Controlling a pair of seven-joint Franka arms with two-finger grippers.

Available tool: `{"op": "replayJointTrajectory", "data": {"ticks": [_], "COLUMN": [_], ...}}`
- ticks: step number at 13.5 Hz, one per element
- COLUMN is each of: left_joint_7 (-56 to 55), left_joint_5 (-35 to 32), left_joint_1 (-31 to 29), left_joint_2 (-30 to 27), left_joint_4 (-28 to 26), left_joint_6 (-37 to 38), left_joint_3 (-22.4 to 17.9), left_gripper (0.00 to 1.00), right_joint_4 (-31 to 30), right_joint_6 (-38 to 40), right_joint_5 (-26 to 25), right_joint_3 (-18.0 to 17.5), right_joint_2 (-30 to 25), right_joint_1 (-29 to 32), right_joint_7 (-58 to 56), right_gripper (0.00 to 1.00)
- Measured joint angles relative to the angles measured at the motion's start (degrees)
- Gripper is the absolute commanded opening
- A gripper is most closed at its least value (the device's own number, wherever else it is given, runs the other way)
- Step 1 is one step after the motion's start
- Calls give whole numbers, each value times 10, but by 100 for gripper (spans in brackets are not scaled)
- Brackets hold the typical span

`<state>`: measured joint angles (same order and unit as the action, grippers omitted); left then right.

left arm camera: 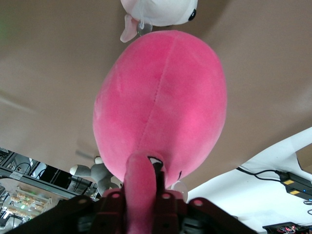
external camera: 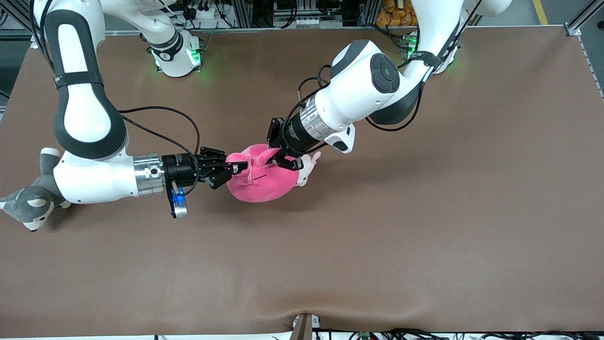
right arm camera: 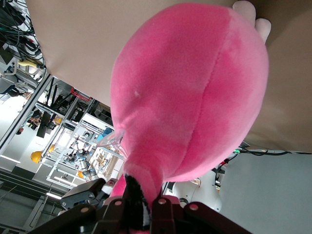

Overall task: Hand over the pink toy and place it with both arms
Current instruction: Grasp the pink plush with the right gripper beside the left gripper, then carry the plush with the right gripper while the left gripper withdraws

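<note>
At the right arm's end of the surface [external camera: 424,236], a grey-and-white husky plush [external camera: 29,204] lies partly under the right arm's forearm, close to the edge there. The right arm [external camera: 85,123] comes down from its base, bends at the elbow and stretches almost level toward the middle, its silver wrist in line with the right pincer [external camera: 238,166]. That pincer is clamped on a thin flap of the pink toy [external camera: 264,182]; in the right wrist view the pink flap is squeezed between the fingers [right arm camera: 131,209] with the toy's round body [right arm camera: 195,97] bulging out past them. The pink toy hangs between the two pincers over the middle of the surface; its underside is well clear of the surface. The left pincer [external camera: 278,158] is closed on another ear-like flap of the same toy, seen in the left wrist view as a pink tab pinched between its fingers [left arm camera: 158,195] with the toy's body [left arm camera: 161,102] past them. A small pale pink-and-white puppy plush [external camera: 306,171] lies just beside the toy, partly under the left pincer. The left arm [external camera: 368,85] slants down from its base, elbow raised, wrist angled toward the toy. Toward the left arm's end and nearer the front camera the brown surface lies bare out to its edges.
</note>
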<state>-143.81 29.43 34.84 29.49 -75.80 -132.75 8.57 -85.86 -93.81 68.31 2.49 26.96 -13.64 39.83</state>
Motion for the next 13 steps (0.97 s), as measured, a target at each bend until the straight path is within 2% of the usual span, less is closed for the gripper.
{"op": "replayJointTrajectory", "data": {"ticks": [3, 5, 8, 11, 13], "left_joint_7": [30, 85, 209, 399, 536], "left_joint_5": [0, 0, 0, -7, -59], "left_joint_1": [-10, -27, -84, -163, -207], "left_joint_2": [-2, -11, -37, -67, -86], "left_joint_4": [7, 10, 14, 15, 15], "left_joint_6": [14, 60, 175, 303, 400], "left_joint_3": [-6, -9, -12, -16, -17], "left_gripper": [100, 100, 100, 100, 100], "right_joint_4": [-3, -9, -31, -42, -53], "right_joint_6": [20, 42, 103, 157, 186], "right_joint_5": [-1, -8, -72, -149, -177], "right_joint_3": [5, 7, 10, 12, 13], "right_joint_2": [0, 1, 3, 4, 8], "right_joint_1": [20, 43, 98, 172, 230], "right_joint_7": [0, 0, -9, -48, -109], "right_gripper": [0, 0, 0, 0, 0]}}
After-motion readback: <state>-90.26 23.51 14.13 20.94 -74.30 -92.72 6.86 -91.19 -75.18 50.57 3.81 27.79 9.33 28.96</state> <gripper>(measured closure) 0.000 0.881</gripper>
